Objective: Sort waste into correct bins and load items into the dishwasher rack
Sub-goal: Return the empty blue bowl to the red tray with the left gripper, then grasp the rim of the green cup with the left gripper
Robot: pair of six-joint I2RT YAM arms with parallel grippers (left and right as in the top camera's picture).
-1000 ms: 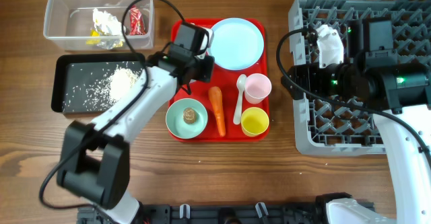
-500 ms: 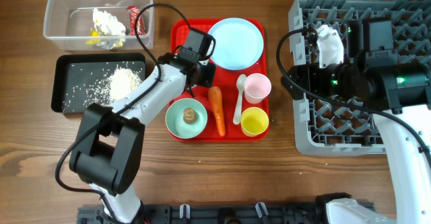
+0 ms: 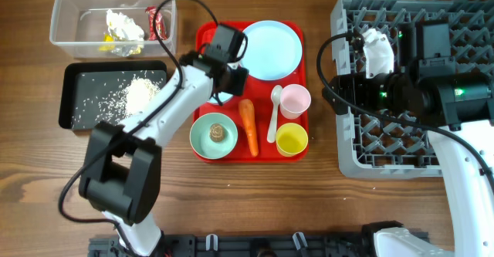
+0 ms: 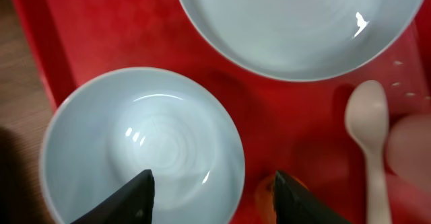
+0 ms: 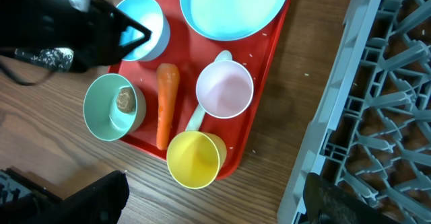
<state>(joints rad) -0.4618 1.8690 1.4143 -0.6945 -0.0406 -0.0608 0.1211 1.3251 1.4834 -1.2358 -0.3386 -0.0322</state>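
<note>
left end effector [image 4: 213, 178] now parted, above pale blue bowl [image 4: 135, 143]

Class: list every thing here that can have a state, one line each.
Left gripper: open, above empty blue bowl.
Right gripper: open, empty.
Pink cup: upright, empty.
Yellow cup: upright, empty.
Teal bowl: holds brown lump.
Clear tub: holds tissue, wrappers.
Black tray: holds rice.
Rack: empty.

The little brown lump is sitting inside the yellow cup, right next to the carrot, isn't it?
Not quite. The small brown lump sits inside the teal bowl, not in the yellow cup, which is empty. It is right next to the carrot, as you said. The right wrist view shows this best.
</note>
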